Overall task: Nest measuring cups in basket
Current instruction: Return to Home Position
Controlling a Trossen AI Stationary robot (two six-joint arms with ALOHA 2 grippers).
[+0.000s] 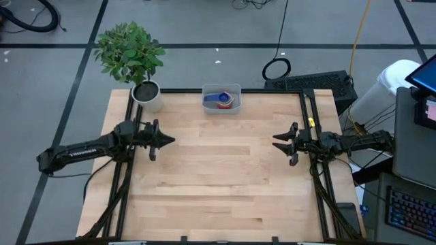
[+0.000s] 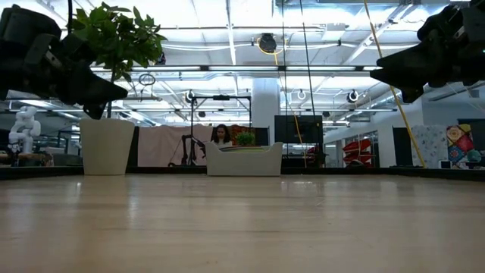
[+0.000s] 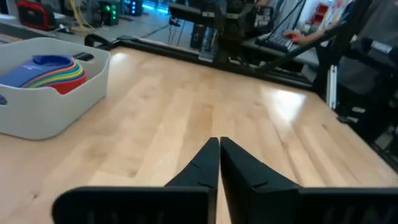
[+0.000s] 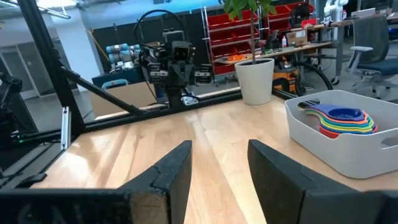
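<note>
The pale grey-blue basket (image 1: 221, 99) stands at the table's far edge, near the middle. Inside it the measuring cups (image 1: 219, 100) sit nested in one stack, a dark blue one on top and a red one at the bottom; their rainbow rims show in the left wrist view (image 3: 48, 71) and the right wrist view (image 4: 343, 122). My left gripper (image 1: 170, 140) hovers shut over the table's left side, well short of the basket. My right gripper (image 1: 276, 142) hovers open over the right side, also away from the basket.
A white plant pot (image 1: 148, 94) with a green plant stands at the far left corner, left of the basket. A black frame rail (image 1: 310, 136) runs along the table's edges. The light wood tabletop (image 1: 221, 173) lies between the two grippers.
</note>
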